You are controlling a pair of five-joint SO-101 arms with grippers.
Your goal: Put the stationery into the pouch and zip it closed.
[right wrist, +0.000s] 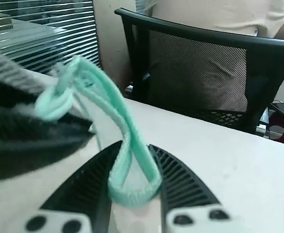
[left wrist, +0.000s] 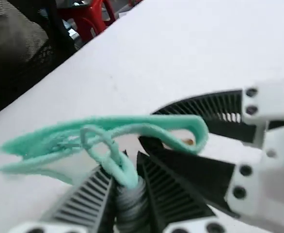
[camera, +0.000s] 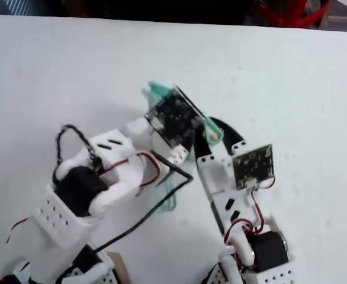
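Observation:
The mint green pouch (left wrist: 132, 127) is held off the white table (camera: 292, 77) between both grippers, and its edge shows beside the left wrist's board (camera: 154, 91). My left gripper (left wrist: 127, 167) is shut on the pouch's green cord loop (left wrist: 101, 150). My right gripper (right wrist: 134, 145) is shut on the pouch's end (right wrist: 132, 187); from the left wrist its black fingers (left wrist: 200, 165) reach the same end. In the high view the right gripper (camera: 212, 133) meets the pouch just right of the left wrist. A green cord (camera: 169, 192) hangs below. I see no loose stationery.
A black mesh chair (right wrist: 205, 68) stands beyond the table's far edge, with a red stool (left wrist: 91, 17) near it. A brown block (camera: 118, 267) lies by the left arm's base. Bare white table spreads to the left, right and back.

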